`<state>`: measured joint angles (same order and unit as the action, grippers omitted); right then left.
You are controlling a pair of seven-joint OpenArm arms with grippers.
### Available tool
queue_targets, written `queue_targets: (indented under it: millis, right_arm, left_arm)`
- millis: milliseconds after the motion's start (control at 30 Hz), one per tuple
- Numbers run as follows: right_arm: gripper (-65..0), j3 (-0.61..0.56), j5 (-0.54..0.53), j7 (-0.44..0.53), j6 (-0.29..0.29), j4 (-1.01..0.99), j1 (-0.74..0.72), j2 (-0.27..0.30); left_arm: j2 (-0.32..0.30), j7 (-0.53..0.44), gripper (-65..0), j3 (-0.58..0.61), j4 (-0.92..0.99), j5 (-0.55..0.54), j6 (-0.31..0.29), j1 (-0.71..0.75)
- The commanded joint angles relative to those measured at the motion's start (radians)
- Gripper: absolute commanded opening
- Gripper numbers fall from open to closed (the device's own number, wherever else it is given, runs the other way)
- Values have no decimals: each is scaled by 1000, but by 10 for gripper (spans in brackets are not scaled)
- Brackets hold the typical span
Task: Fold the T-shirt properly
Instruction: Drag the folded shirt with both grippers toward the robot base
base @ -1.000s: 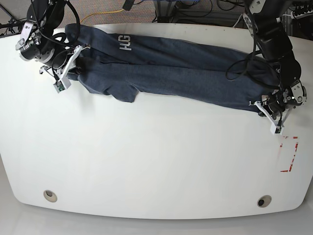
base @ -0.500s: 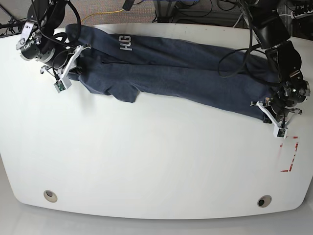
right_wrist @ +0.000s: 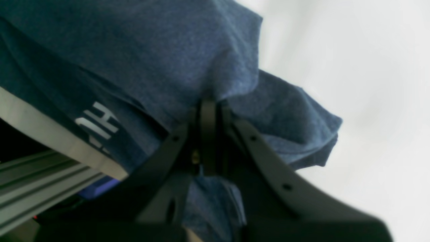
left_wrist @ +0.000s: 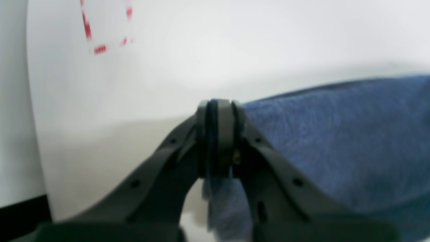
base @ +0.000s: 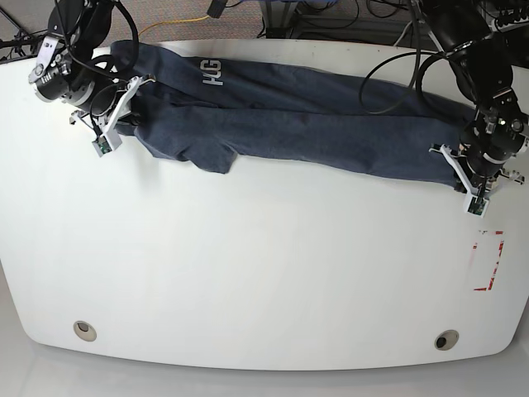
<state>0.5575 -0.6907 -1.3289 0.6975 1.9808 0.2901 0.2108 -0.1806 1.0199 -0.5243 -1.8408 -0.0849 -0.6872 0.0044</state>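
The dark navy T-shirt [base: 306, 124] lies stretched in a long folded band across the far half of the white table [base: 248, 273], white lettering [base: 210, 73] near its left end. My left gripper [base: 464, 178] at the right end is shut on the shirt's edge; the left wrist view shows its fingertips [left_wrist: 217, 111] pinching blue cloth [left_wrist: 336, 141]. My right gripper [base: 126, 116] at the left end is shut on a fold of the shirt [right_wrist: 188, 57]; its fingers [right_wrist: 208, 111] are pressed together under the cloth, with the lettering [right_wrist: 97, 124] beside them.
Red dashed tape marks [base: 489, 260] sit on the table near its right edge, also in the left wrist view [left_wrist: 97, 33]. Two round holes [base: 84, 330] [base: 446, 340] lie near the front edge. Cables and a metal frame stand behind the table.
My left gripper has moved up and away from the tape marks, lifting the shirt's right end higher. The right gripper has stayed in place, still holding the left end.
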Motion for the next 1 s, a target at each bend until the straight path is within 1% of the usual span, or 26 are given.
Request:
queue_targets:
  millis: [0, 100, 267, 333, 400, 500, 567, 633, 700, 800, 900, 967]
  right_arm:
    - [-650, 51, -11, 13, 1, 15, -4, 12]
    - [-650, 98, -11, 10, 1, 15, -12, 0]
    - [-650, 149, -14, 4, 1, 16, -13, -1]
    - [-650, 152, -50, -13, 1, 16, -9, 5]
    - [-650, 154, -117, -19, 1, 16, 2, 6]
    - [-650, 154, -237, -19, 1, 19, 56, 42]
    - [-650, 154, -323, -19, 1, 19, 84, 63]
    - [-650, 154, -370, -19, 1, 19, 111, 69]
    - [-650, 151, -412, -19, 1, 19, 153, 80]
    - [-650, 149, -432, -19, 1, 19, 197, 80]
    - [-650, 146, -426, -19, 1, 19, 234, 80]
    - [-650, 146, -429, -19, 1, 19, 255, 80]
  left_arm:
    - [-17, 38, -650, -50, -40, 14, -11, -8]
    - [-20, 89, -650, -69, -43, 14, -11, -10]
    - [-23, 133, -650, -136, -47, 14, -11, -8]
    - [-24, 145, -650, -152, -47, 14, -11, -11]
    - [-27, 149, -650, -152, -47, 15, -11, -11]
    - [-46, 149, -650, -152, -47, 15, -11, -11]
    - [-47, 147, -650, -147, -44, 15, -11, -14]
    - [-50, 147, -650, -122, -41, 17, -11, -25]
    - [-76, 145, -650, -86, -40, 21, -11, -30]
    - [-101, 144, -650, -53, -36, 21, -11, -33]
    - [-107, 139, -650, -35, -15, 20, -11, -39]
    - [-125, 112, -650, -26, 10, 18, -11, -42]
